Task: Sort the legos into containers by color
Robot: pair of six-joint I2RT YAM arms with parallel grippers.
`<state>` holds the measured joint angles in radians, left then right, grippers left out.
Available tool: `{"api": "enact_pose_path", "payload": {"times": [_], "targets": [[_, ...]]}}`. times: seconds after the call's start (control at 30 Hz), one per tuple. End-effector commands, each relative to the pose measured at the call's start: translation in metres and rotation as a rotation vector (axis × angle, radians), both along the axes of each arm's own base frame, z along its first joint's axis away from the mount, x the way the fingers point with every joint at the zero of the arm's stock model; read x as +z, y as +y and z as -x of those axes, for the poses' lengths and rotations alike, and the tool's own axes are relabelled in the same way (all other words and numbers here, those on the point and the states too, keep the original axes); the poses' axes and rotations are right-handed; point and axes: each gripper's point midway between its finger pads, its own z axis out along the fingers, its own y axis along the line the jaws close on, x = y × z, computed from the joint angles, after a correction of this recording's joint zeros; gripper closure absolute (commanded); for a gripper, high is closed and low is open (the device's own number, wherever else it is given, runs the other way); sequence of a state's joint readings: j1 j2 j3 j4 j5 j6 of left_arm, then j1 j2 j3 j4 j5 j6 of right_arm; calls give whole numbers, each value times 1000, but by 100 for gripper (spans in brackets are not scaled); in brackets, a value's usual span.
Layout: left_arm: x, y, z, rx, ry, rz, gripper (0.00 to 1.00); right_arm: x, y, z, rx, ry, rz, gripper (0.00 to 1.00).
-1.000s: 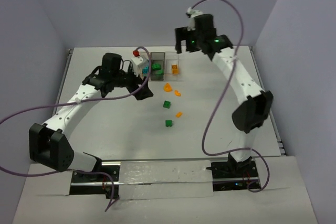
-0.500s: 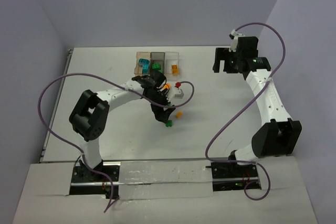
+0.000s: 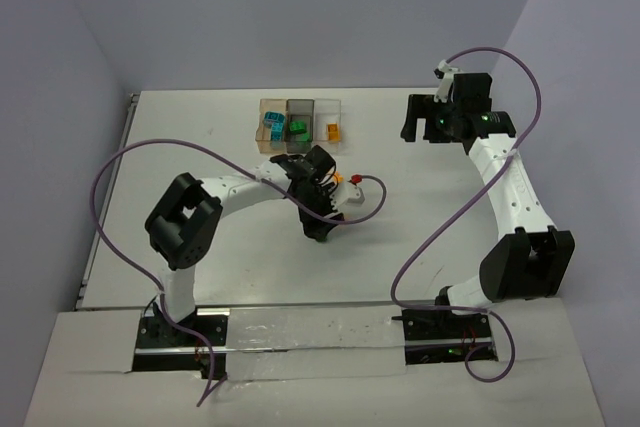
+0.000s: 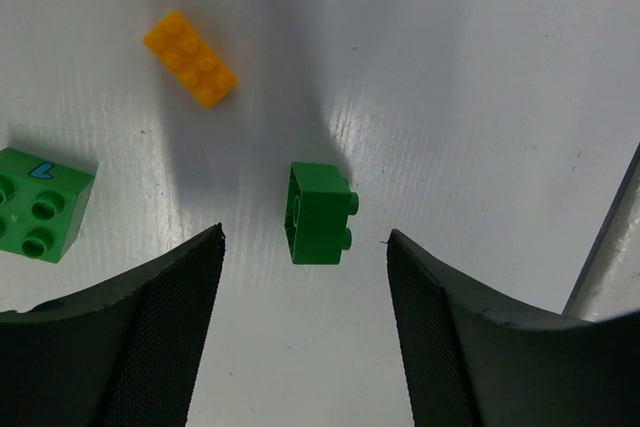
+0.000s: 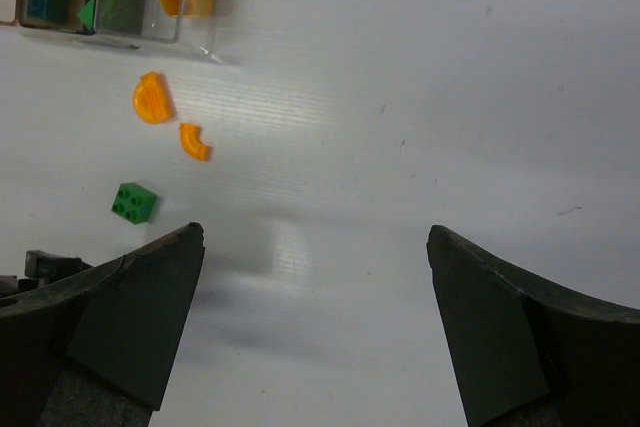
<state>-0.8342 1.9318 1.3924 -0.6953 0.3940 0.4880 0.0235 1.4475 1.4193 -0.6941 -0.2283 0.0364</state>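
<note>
The left gripper (image 4: 305, 237) is hanging low over the table with its jaws spread wide, and a small green brick (image 4: 320, 213) is lying on its side between the fingertips, touching neither. An orange brick (image 4: 190, 58) and a square green brick (image 4: 38, 205) are lying just beyond, to one side. The right gripper (image 5: 315, 237), jaws also wide and holding nothing, is hovering over bare table (image 5: 420, 97), well apart from the containers. In the joined row, the orange-brown box (image 3: 271, 104) is holding teal-blue bricks (image 3: 271, 128), the grey box (image 3: 300, 104) green ones (image 3: 297, 128), and the clear box (image 3: 328, 104) an orange one (image 3: 332, 131).
</note>
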Motion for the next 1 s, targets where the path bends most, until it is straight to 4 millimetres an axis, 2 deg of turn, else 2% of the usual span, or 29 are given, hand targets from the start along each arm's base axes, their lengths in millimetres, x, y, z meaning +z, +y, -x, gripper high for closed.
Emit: {"api": "enact_pose_path", "payload": {"times": [0.0, 0.2, 0.43, 0.6, 0.7, 0.8, 0.83, 0.87, 0.97], "targets": [[-2, -9, -3, -33, -69, 0, 30, 17, 2, -5, 5, -59, -19, 0], [-4, -10, -6, -37, -101, -5, 38, 15, 4, -7, 12, -45, -32, 0], [-16, -8, 3, -75, -91, -32, 49, 13, 5, -10, 18, -33, -40, 0], [-19, -5, 2, -75, -102, -40, 56, 9, 6, -12, 21, -22, -45, 0], [-19, -6, 4, -80, -92, -37, 66, 8, 7, -12, 22, -17, -48, 0], [-11, -8, 2, -83, -96, -25, 83, 7, 8, -13, 26, -13, -52, 0], [-5, -8, 0, -78, -99, -21, 92, 7, 8, -13, 28, -11, -54, 0], [5, -11, -4, -72, -105, -3, 98, 7, 9, -14, 29, -10, -55, 0], [44, -14, -26, -11, -114, 81, 100, 8, 9, -14, 30, -12, -54, 0]]}}
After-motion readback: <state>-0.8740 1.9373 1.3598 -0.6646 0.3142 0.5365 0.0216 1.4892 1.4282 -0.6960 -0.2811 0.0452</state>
